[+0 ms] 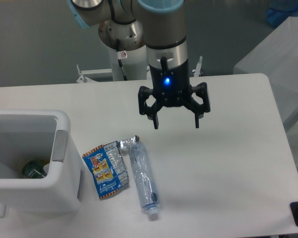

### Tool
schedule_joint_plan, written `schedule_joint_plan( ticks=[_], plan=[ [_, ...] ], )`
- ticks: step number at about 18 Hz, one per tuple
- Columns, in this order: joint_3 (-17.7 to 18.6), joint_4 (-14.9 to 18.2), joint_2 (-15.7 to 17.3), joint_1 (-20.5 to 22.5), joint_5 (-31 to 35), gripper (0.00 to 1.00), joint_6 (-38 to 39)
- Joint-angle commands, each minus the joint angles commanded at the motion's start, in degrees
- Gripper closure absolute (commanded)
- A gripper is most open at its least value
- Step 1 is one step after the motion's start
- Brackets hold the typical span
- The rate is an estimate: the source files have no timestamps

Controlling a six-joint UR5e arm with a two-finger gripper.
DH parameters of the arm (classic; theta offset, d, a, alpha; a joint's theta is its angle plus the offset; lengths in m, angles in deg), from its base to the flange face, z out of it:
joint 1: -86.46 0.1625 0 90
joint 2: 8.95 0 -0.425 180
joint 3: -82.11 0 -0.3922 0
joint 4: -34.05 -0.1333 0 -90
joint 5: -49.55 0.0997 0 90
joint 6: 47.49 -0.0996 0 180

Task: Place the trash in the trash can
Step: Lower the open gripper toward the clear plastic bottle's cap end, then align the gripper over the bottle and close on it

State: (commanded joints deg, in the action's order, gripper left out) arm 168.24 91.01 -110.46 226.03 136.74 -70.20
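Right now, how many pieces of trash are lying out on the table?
2. The clear plastic bottle lies on the table, beside the blue snack wrapper to its left. Something green shows inside the trash can; more may be hidden there.

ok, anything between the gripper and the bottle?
Nothing in the fixed camera view: only bare white table separates the open gripper from the clear bottle. The blue wrapper lies on the bottle's far side.
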Motion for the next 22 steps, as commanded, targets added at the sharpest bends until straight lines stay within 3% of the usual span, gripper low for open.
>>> schedule_joint_plan(
  ticks=[3,9,15,22],
  plan=[
    [-0.88,-3.60,-3.69,0.00,-5.09,0.00,4.94],
    [-4.48,-3.88,-10.81,0.00,-8.71,0.00,11.44],
    [-12.73,-4.31,-20.03,-2.10,-8.36,0.00,15.50],
    [-12.66,-6.07,-25.66,-4.21,-7.74,0.00,15.59]
  ],
)
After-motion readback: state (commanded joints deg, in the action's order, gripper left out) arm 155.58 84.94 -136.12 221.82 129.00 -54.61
